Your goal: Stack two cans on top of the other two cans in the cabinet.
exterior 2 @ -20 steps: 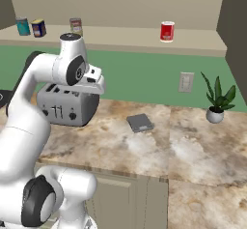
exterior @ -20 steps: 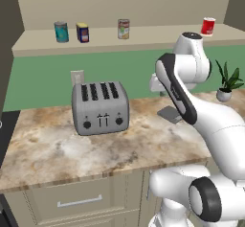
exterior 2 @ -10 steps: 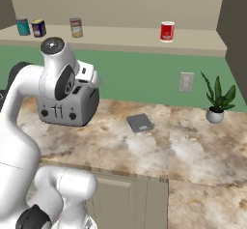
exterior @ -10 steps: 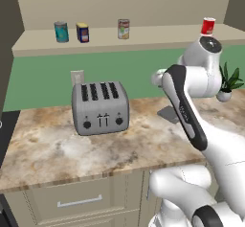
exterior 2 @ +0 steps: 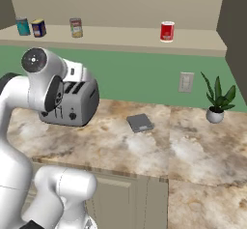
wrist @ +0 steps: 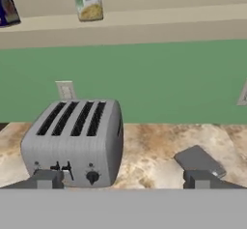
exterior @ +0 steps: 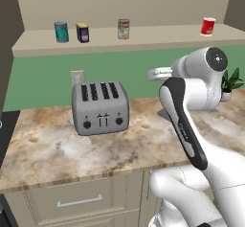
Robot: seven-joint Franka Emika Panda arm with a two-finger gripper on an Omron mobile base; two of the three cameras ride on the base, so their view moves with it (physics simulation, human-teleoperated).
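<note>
All 4 cans stood singly on the cabinet (exterior: 143,38) shelf, none stacked. Seen from the left base, the teal-blue can (exterior: 61,31) sat at the far 9 o'clock end with the dark blue can (exterior: 82,32) just beside it, the pale can (exterior: 123,29) stood near the middle, and the red can (exterior: 207,26) stood well apart toward 3 o'clock. In the hand view the pale can (wrist: 87,0) sat at 11 o'clock and the dark blue can (wrist: 8,7) was cut by the edge at 10 o'clock.

The gripper (wrist: 123,179) was spread wide and empty, its fingertips (wrist: 47,179) high above the counter (exterior: 52,149), facing the toaster (exterior: 100,107) and the green wall (wrist: 159,73).

Judged from here, the main risk was the approach to the shelf: the hand sat at about its height, and a reach for the teal-blue can could nudge its close blue neighbour and tip it. The 2 base cans being far apart meant a long carry to the red one. A can set off-centre on another's rim would likely topple.

No brand or label text could be read; the pale can showed only red-and-tan blotches, the dark blue can yellow and red marks.

Further out lay a small dark pad (exterior 2: 140,122), a wall socket (exterior 2: 185,82) and a potted plant (exterior 2: 218,102) toward 3 o'clock in the right base view.
</note>
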